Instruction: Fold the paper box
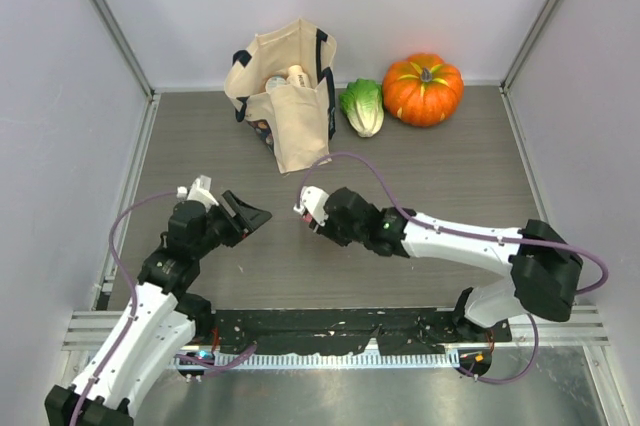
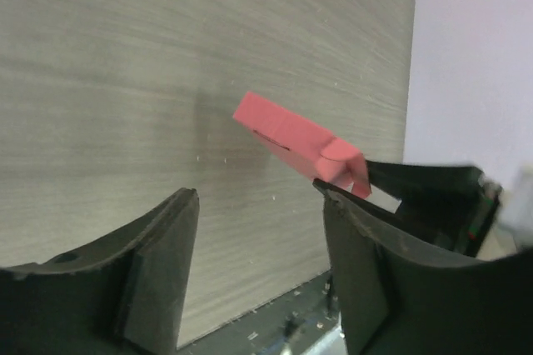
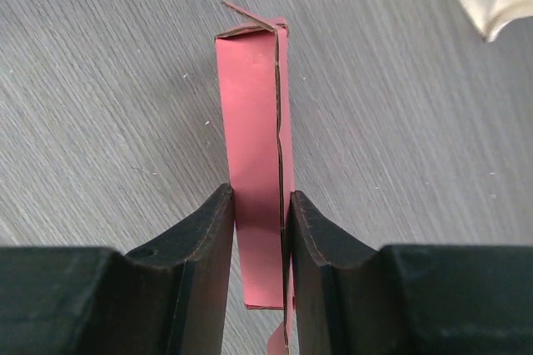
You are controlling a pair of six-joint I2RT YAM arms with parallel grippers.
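Note:
The paper box is a slim pink card box, partly folded, with a loose flap at its far end. My right gripper is shut on its long sides and holds it above the wooden table. In the left wrist view the box sticks out to the left from the right gripper. My left gripper is open and empty, just short of the box's near end. From above, the left gripper and right gripper face each other; the box is too small to make out there.
A beige tote bag with items inside stands at the back. A green lettuce and an orange pumpkin lie to its right. Grey walls close the sides and back. A black rail runs along the near edge.

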